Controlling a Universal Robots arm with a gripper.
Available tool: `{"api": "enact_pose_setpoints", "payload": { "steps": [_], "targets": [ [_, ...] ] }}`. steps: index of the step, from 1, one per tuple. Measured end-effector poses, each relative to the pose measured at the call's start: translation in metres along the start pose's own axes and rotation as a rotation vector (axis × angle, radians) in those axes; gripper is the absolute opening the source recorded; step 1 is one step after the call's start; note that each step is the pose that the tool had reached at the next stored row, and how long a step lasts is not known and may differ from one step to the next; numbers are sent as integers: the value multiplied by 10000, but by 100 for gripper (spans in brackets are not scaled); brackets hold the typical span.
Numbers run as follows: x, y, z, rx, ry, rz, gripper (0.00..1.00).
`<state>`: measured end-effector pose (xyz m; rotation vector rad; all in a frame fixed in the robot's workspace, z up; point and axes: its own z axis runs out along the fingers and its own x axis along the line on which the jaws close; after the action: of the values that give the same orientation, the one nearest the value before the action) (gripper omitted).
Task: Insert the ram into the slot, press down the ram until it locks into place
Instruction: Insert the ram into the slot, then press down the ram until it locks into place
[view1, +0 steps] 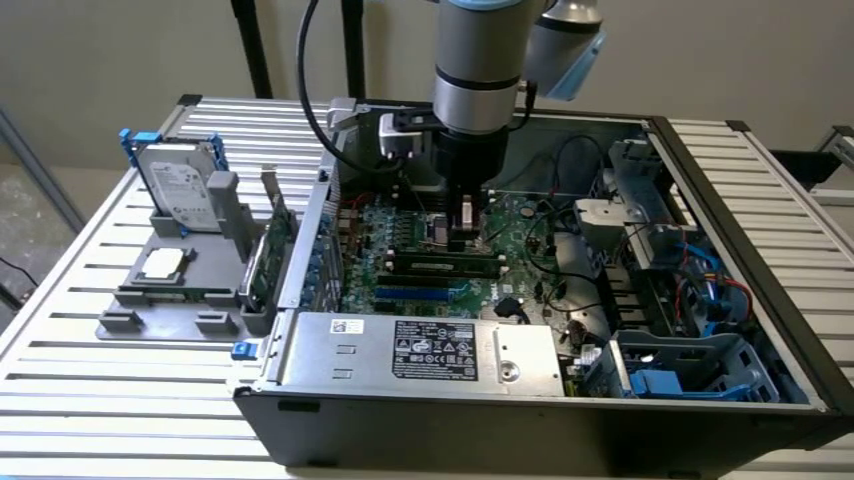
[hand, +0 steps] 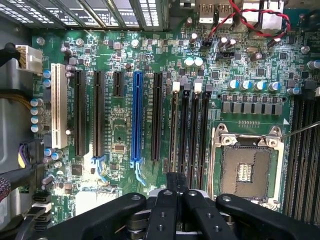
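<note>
Closest to the wrist camera is the gripper (hand: 175, 184), its black link arms spreading out to either side. Its two fingers are drawn together with no gap visible between them.

In the exterior view the gripper (view1: 467, 240) hangs straight down from the arm into an open computer case (view1: 534, 425). Directly beneath its tips, the ram (view1: 447, 265) stands on its long edge across the motherboard (hand: 120, 50). It is a thin dark stick with a pale label. The fingertips sit at its upper edge. I cannot tell whether they pinch it or only rest on it, nor whether it is fully seated.

The slot (hand: 184, 130) is one of four long black memory sockets lying side by side, with white end clips at their far ends. In the wrist view the closed fingers sit over the near ends of these sockets.

On one side of the sockets is the square metal processor socket (hand: 246, 170). On the other side is a black expansion socket, then a long blue socket (hand: 137, 115), then further out a white socket (hand: 59, 105). Twisted red and black wires (hand: 260, 20) loop near the board's edge.

In the exterior view a silver power supply (view1: 427, 348) with a dark label lies along the case's near side. Toward the exterior view's left, right beside the case, a grey tray (view1: 160, 300) holds a hard drive (view1: 180, 185) upright. Everything rests on a slatted metal table (view1: 80, 400).
</note>
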<state>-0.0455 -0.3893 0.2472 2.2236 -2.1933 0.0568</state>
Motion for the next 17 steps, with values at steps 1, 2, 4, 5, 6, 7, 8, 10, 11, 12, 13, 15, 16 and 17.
{"api": "enact_pose_setpoints", "payload": {
  "steps": [1,2,4,5,6,7,8,10,11,12,13,15,16,17],
  "targets": [
    [0,0,0,-1,1,0,11],
    [0,1,-1,-1,-3,2,11],
    [0,1,-1,-1,-7,1,11],
    [0,1,0,-1,-8,2,11],
    [0,1,-1,-1,-8,2,11],
    [0,1,-1,-1,-8,1,11],
    [0,1,-1,-1,-8,1,11],
    [0,1,0,-1,-9,2,11],
    [0,1,-1,0,-8,2,11],
    [0,4,1,10,-9,2,11],
    [0,5,6,14,-11,2,11],
    [0,7,23,13,-8,1,11],
    [-1,11,33,13,-8,3,11],
    [-2,15,45,13,-7,2,11]
  ]
}}
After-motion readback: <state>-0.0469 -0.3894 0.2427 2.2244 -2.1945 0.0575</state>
